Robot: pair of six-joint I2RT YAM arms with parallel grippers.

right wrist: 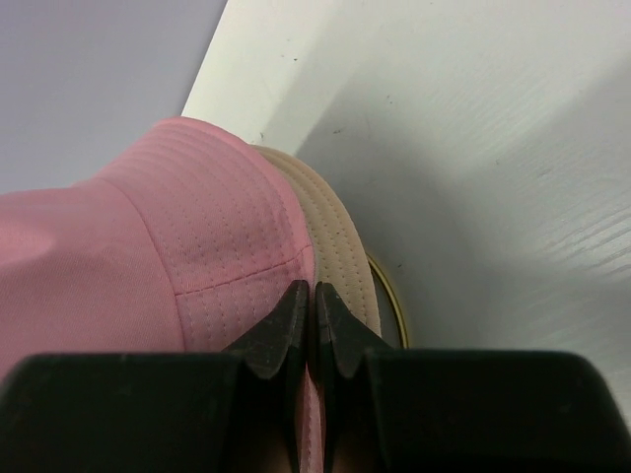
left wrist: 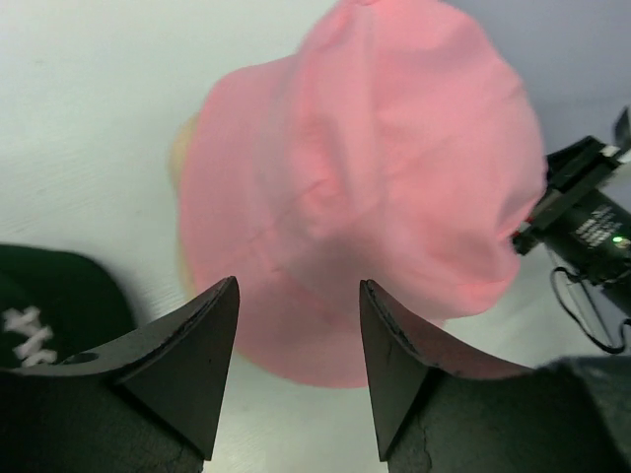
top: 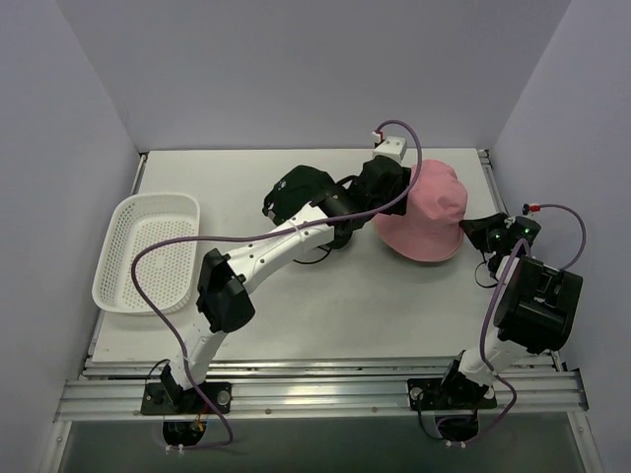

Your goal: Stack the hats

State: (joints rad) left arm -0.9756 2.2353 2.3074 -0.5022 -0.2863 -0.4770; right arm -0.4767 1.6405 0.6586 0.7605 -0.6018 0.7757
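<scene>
Two hats are already nested at the far right of the table [top: 325, 315]. The pink hat [top: 426, 217] sits crown-up over the beige hat [right wrist: 333, 241], whose tan brim peeks out beneath the pink one in both wrist views.

Your right claw [right wrist: 311, 294] is pressed together at the pink brim's right edge. A sliver of pink shows between its fingers, so it looks to be pinching that brim. That grip probably serves as an anchor, keeping the soft pile from sliding or twisting while the other arm works.

Your left arm reaches across the table, and your left claw [left wrist: 299, 286] hangs spread above the left side of the pink hat with nothing between its fingers. It seems placed either to square the pink crown over the beige one or to turn toward the next hat.

That next hat is likely the dark cap [left wrist: 49, 310] with white stitching, lying on the table just beside the pile, at the lower left of the left wrist view. From above, your own arm hides part of it.

A thin dark curve shows under the beige brim in the right wrist view; you cannot tell what it is. The white basket [top: 148, 251] sits well apart on the left.

Keep the pinch light when you lift away, since soft fabric could drag the pink hat off centre.
</scene>
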